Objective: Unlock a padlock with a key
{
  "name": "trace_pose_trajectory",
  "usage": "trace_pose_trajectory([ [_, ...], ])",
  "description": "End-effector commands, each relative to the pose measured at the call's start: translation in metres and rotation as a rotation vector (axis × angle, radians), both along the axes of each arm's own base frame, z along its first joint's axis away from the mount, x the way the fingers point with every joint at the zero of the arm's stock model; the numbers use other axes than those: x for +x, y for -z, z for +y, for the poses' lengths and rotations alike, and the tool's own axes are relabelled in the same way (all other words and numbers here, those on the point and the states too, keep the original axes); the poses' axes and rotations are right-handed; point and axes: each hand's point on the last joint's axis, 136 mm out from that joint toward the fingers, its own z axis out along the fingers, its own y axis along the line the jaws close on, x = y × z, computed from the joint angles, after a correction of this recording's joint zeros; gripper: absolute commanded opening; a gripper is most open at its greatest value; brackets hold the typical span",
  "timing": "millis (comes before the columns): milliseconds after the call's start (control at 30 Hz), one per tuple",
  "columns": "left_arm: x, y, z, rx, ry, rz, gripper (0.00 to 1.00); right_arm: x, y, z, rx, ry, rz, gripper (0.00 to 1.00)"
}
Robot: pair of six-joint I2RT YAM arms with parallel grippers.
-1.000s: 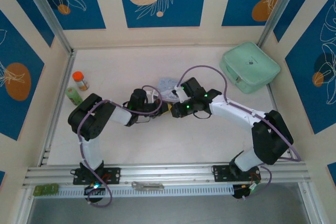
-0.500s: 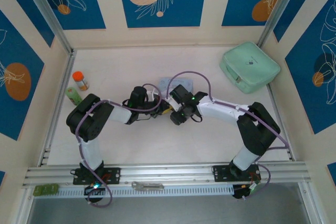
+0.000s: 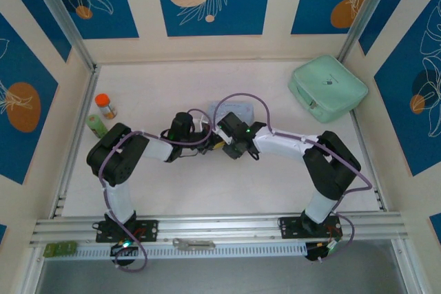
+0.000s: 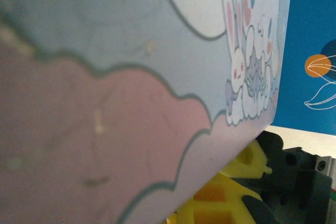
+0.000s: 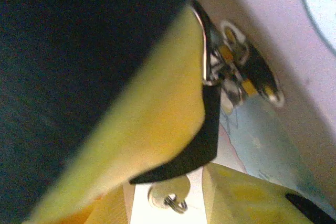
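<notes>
My grippers meet at the table's middle, just in front of the pale blue tin [image 3: 234,109]. The left gripper [image 3: 210,141] points right and the right gripper [image 3: 226,148] points left. In the right wrist view, the left arm's big yellow finger [image 5: 147,108] presses on the padlock [image 5: 202,148], a black block with a thin metal shackle [image 5: 203,51] above it. Below it the key [image 5: 167,191] shows a round silvery head with a small ring, and its blade is hidden behind the block. The head sits between the yellow fingers of my right gripper [image 5: 168,195]. The tin's bunny print [image 4: 236,61] blocks most of the left wrist view.
A mint green case [image 3: 327,89] lies at the back right. An orange-capped bottle [image 3: 105,105] and a green item [image 3: 96,126] stand at the left edge. A small dark piece with silver rings [image 5: 247,72] lies against the tin.
The right arm's elbow has swung in towards the middle, and its gripper head has edged left against the left gripper. The left arm has held still.
</notes>
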Motion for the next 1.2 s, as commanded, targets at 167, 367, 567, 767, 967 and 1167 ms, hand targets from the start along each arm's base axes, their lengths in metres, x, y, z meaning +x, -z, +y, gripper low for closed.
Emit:
trace_pose_trajectory([
  [167, -0.001, -0.028, -0.008, -0.075, 0.051, -0.021, 0.00, 0.018, -0.011, 0.009, 0.028, 0.009, -0.139, 0.21],
  [367, -0.001, -0.035, -0.011, -0.120, 0.058, -0.024, 0.00, 0.020, -0.005, 0.002, -0.009, 0.010, -0.154, 0.03],
  [567, -0.005, -0.035, -0.011, -0.113, 0.085, -0.049, 0.00, 0.012, -0.008, 0.008, 0.151, 0.029, -0.020, 0.00],
  [767, -0.015, -0.031, -0.008, -0.096, 0.144, -0.151, 0.00, -0.011, -0.034, 0.031, 0.512, -0.043, 0.342, 0.00],
  [967, -0.023, -0.030, -0.010, -0.145, 0.198, -0.212, 0.00, -0.016, -0.040, 0.034, 0.655, -0.065, 0.528, 0.00],
  [1167, -0.026, -0.027, -0.012, -0.179, 0.228, -0.226, 0.00, -0.021, -0.048, 0.038, 0.749, -0.100, 0.625, 0.00],
])
